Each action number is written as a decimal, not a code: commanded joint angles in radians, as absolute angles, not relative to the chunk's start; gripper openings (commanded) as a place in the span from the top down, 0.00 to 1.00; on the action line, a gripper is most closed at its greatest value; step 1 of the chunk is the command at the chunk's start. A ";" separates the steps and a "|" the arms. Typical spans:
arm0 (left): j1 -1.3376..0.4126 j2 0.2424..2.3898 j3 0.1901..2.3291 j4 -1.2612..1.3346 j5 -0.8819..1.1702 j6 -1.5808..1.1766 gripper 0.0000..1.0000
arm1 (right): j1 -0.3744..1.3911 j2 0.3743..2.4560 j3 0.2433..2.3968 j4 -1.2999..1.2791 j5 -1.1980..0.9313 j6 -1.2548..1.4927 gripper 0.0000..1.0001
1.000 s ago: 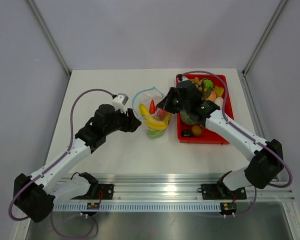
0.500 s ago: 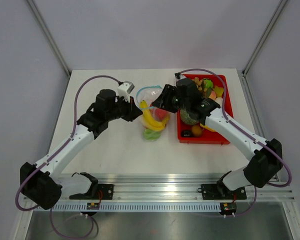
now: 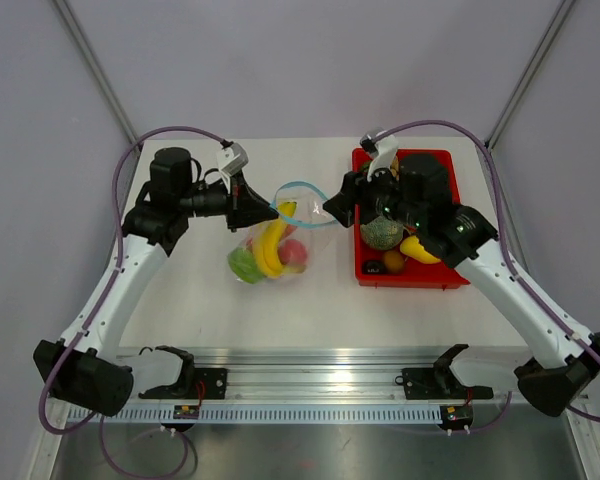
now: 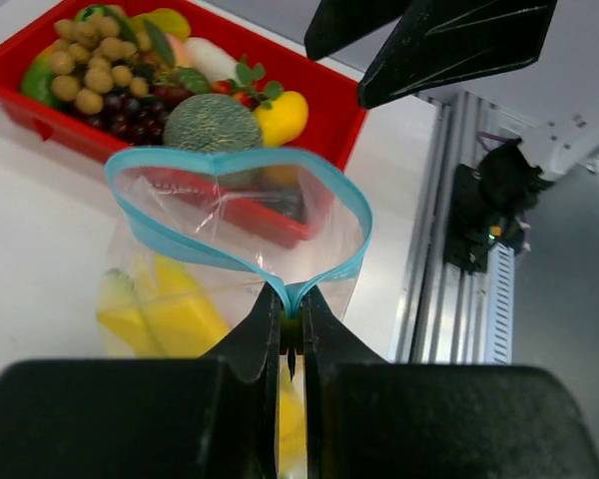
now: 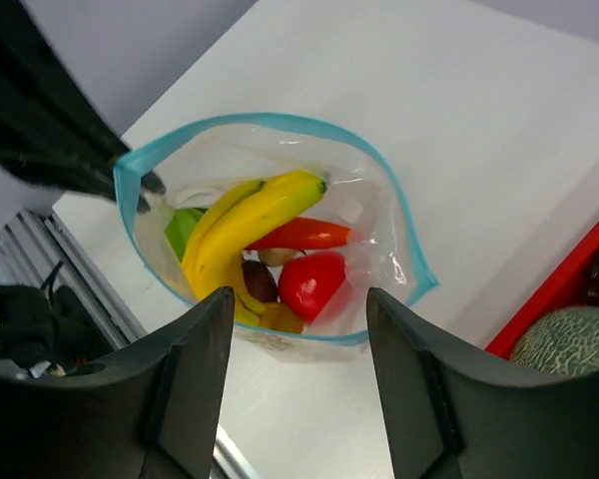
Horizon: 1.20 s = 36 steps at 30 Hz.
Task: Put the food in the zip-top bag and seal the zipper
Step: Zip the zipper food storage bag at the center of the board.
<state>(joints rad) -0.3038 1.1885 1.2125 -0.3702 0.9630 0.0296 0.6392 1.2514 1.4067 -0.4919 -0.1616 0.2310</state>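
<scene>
BAG HELD OPEN BETWEEN TWO ARMS: The left hand (image 3: 248,200), pressed together, pinches the left end of the teal zipper (image 4: 210,158). It holds the zip-top bag (image 3: 280,250) up by its mouth, above the counter (image 3: 200,310) and left of the red tray (image 3: 410,281). Bananas (image 5: 255,225), a carrot (image 5: 304,236) and a red fruit (image 5: 309,282) lie inside the bag. A melon (image 3: 380,233) and other food sit in the tray. The right hand (image 3: 337,203), fingers spread and gripping nothing, hovers at the right end of the mouth. The zipper's long axis runs left to right from one hand toward the other, and its loop gapes wide. The free right end lies just beside the right hand, the nearer of the two, so a closing pinch would likely fall to that arm.
</scene>
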 commanded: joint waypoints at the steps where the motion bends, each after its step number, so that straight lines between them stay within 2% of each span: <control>1: -0.253 1.225 1.331 -0.420 1.270 0.127 1.00 | 0.635 1.158 1.314 -0.367 -0.349 -0.064 0.37; 3: -0.238 1.270 1.397 -0.554 1.342 0.217 1.00 | 0.635 1.135 1.301 -0.342 -0.371 -0.121 0.33; 6: -0.232 1.316 1.454 -0.693 1.345 0.325 1.00 | 0.635 1.184 1.380 -0.426 -0.428 -0.178 0.33; 13: -0.232 1.377 1.534 -0.790 1.347 0.383 1.00 | 0.635 1.264 1.443 -0.425 -0.537 -0.262 0.33; 18: -0.232 1.394 1.589 -0.912 1.315 0.462 1.00 | 0.635 1.318 1.477 -0.392 -0.497 -0.278 0.33; 28: -0.232 1.408 1.606 -0.974 1.324 0.514 1.00 | 0.635 1.387 1.520 -0.345 -0.370 -0.330 0.32; 36: -0.233 1.416 1.621 -1.005 1.322 0.520 1.00 | 0.600 1.552 1.700 -0.538 -0.442 -0.363 0.28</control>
<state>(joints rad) -0.2348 1.4120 1.5642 -1.0092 1.2766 0.4942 0.6216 1.5105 1.6291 -0.4694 -0.4110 -0.3305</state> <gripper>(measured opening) 0.060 0.722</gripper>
